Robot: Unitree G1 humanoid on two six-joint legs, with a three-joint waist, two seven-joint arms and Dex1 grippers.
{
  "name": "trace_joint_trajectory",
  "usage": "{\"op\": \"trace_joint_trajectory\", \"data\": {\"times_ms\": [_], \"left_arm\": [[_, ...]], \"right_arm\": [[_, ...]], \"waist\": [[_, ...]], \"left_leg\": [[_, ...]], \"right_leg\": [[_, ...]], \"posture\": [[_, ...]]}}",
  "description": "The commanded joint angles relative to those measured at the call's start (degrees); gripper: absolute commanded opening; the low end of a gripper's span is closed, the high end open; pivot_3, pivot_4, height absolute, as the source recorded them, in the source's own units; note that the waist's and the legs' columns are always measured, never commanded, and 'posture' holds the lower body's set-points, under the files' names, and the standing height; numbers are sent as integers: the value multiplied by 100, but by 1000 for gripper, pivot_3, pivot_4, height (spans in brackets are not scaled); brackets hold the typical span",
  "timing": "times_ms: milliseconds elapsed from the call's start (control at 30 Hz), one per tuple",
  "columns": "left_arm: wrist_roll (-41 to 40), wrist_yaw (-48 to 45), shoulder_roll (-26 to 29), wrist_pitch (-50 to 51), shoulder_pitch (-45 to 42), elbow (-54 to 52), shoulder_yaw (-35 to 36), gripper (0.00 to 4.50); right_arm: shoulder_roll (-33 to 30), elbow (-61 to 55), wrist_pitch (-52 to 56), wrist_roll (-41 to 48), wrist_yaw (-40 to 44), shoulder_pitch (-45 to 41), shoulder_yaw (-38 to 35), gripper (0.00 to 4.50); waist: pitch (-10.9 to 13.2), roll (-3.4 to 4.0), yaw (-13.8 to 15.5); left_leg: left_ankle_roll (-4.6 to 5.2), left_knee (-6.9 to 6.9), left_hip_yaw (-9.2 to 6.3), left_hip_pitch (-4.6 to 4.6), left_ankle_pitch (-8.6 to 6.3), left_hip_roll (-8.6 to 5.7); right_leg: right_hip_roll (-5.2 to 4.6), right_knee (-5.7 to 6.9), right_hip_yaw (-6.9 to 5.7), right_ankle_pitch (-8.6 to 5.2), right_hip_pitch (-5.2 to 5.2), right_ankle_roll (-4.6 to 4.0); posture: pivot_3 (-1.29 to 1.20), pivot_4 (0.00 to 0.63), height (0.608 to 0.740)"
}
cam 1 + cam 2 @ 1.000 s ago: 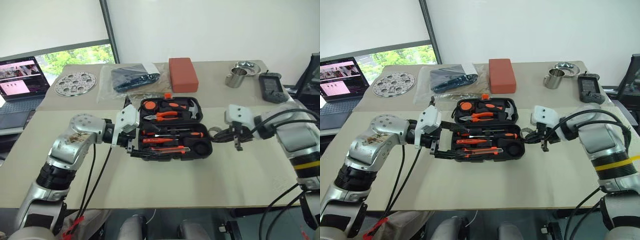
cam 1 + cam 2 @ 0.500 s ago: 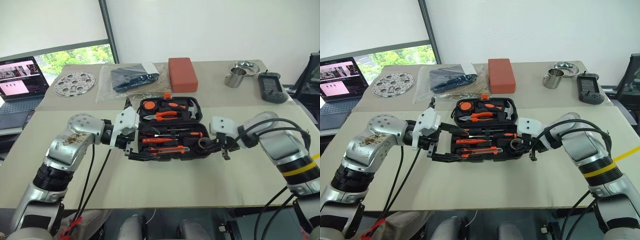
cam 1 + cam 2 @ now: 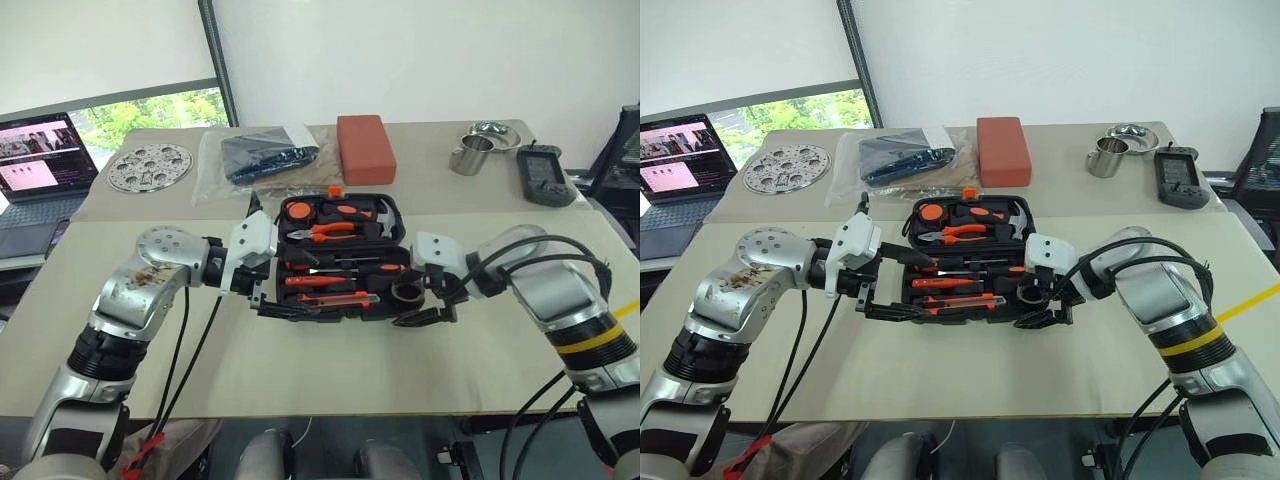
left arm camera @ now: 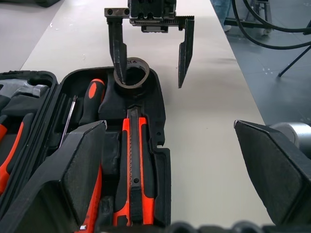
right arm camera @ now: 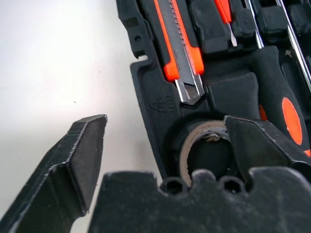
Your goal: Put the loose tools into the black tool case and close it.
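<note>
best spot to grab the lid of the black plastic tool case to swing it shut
Take the far long edge of the black moulded tool case's lid, by the orange latch, coming from behind. The lid lies open and flat, hinged along the middle, so that free edge probably gives the most leverage.

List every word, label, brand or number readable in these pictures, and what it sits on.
No text can be read.
Laptop screen: a page with pictures and lines of text, too small to read.
Black tool case: a small moulded mark near the tape roll recess, not legible.
Dark handheld device: no legible marking.
</note>
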Motion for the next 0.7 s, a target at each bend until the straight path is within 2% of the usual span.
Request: {"op": "trace_joint_trajectory", "data": {"times_ms": [33, 300, 400, 700], "left_arm": [[26, 48, -13, -113, -47, -65, 40, 4500], [28, 72, -32, -138, -42, -45, 35, 4500], [31, 68, -25, -144, -42, -25, 43, 4500], [73, 42, -81, -215, -89, 56, 1, 4500]], "right_arm": [[-199, -193, 86, -15, 28, -81, -50, 4484], [-285, -103, 32, -104, -78, -109, -33, 4484], [-242, 3, 213, 56, -210, -315, -347, 3810], [-772, 558, -347, -263, -55, -333, -150, 651]], "waist": [[0, 0, 2], [1, -1, -6], [1, -2, -6], [2, -4, 13]], "left_leg": [[0, 0, 0, 0, 0, 0], [1, 0, 0, 0, -1, 0], [1, -1, 1, 0, -1, 0], [4, -2, 3, -3, -2, -1]], "right_leg": [[0, 0, 0, 0, 0, 0], [-1, -1, 1, 0, -2, 0], [-1, -1, 1, 0, -2, 0], [-6, -6, 3, 0, -2, 0]], "posture": [[0, 150, 740], [0, 150, 740], [0, 150, 740], [0, 150, 740]]}}
